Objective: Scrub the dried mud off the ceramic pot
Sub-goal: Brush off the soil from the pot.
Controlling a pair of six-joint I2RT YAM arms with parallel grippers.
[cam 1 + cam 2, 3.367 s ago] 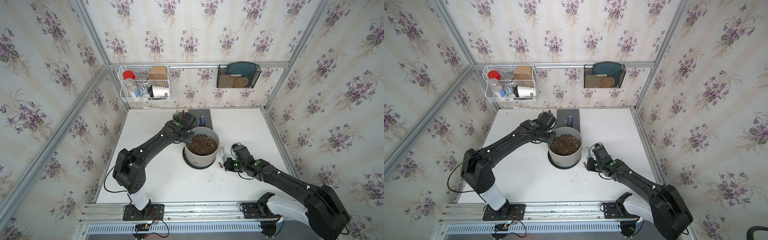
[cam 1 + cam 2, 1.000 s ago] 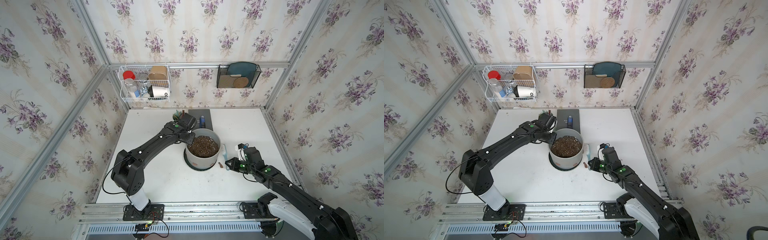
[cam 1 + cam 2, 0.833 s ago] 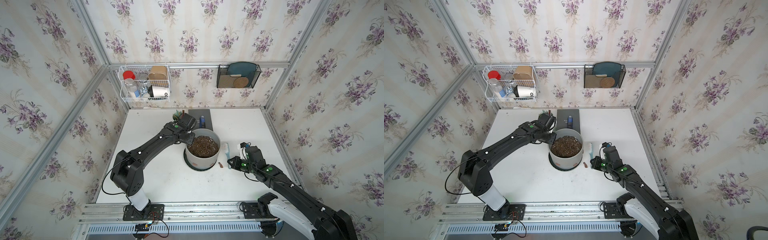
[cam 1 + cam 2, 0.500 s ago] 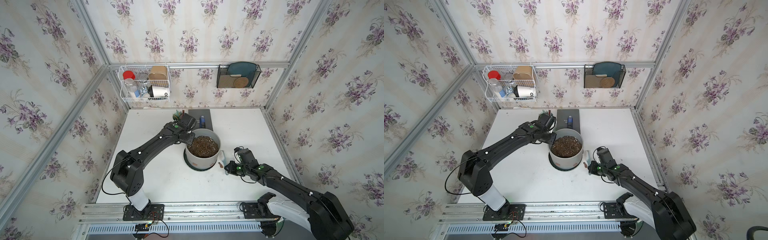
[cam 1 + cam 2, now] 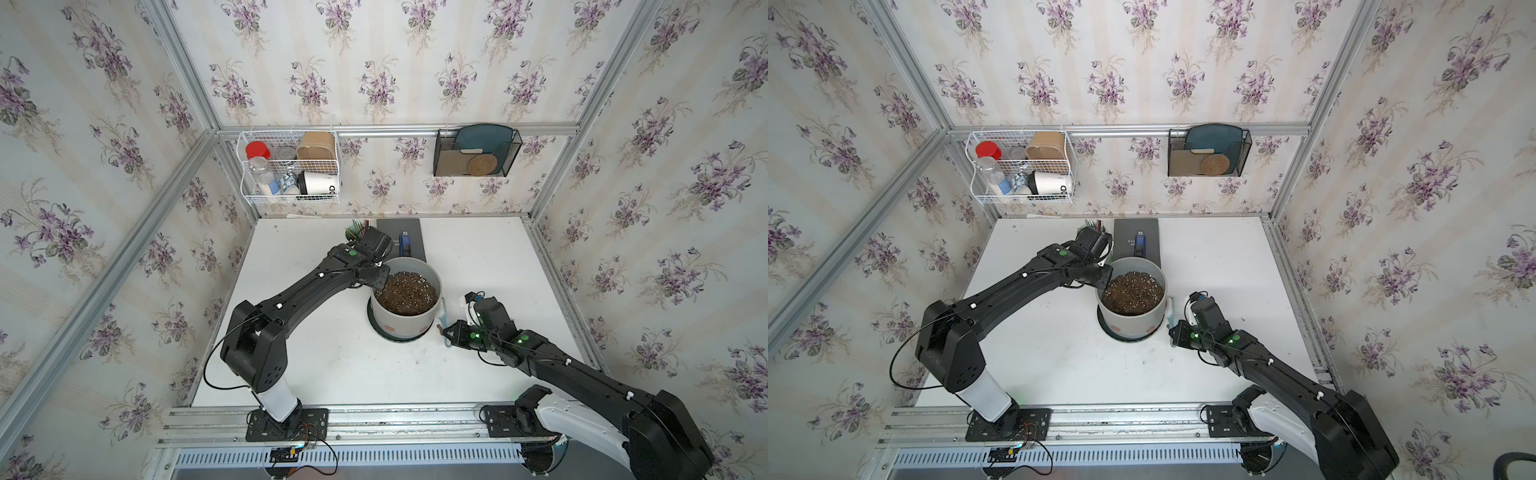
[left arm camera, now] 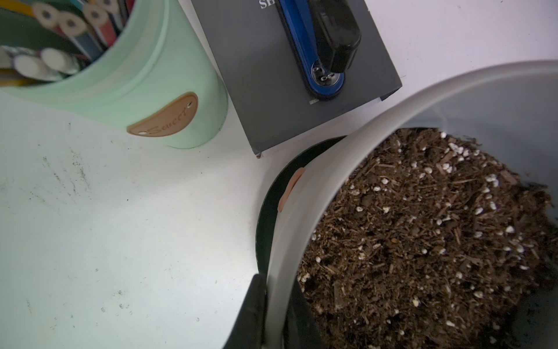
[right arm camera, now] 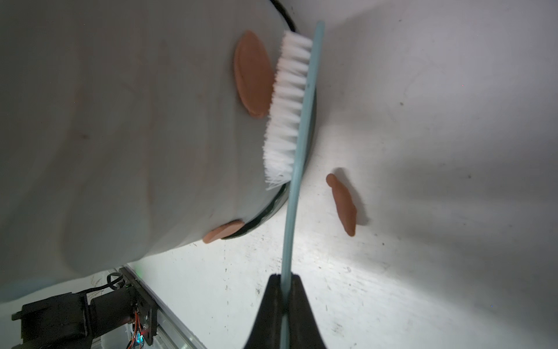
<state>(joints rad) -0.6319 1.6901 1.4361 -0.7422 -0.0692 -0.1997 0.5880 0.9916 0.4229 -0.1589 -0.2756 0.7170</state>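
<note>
The ceramic pot (image 5: 403, 324) (image 5: 1129, 322) is light grey, filled with dark soil, and stands on a black saucer at mid-table. My left gripper (image 5: 380, 282) (image 5: 1104, 282) (image 6: 277, 281) is shut on its far-left rim (image 6: 362, 136), one finger outside and one inside. My right gripper (image 5: 449, 332) (image 5: 1173, 332) (image 7: 283, 276) is shut on the handle of a light-blue brush (image 7: 302, 121) (image 5: 442, 311). Its white bristles (image 7: 287, 105) press on the pot wall (image 7: 120, 121) beside an oval patch of dried mud (image 7: 252, 75). Another patch (image 7: 223, 231) sits near the base, one (image 6: 290, 189) on the left side. A flake (image 7: 342, 205) lies on the table.
A mint-green cup of pencils (image 6: 120, 90) (image 5: 356, 227) and a dark book (image 6: 271, 90) with a blue stapler (image 6: 323, 45) stand just behind the pot. A wire basket (image 5: 291, 166) and a black mesh holder (image 5: 476, 151) hang on the back wall.
The right arm has shifted the brush slightly along the pot's right side, ending a little nearer the front. The left gripper has stayed on the rim.
</note>
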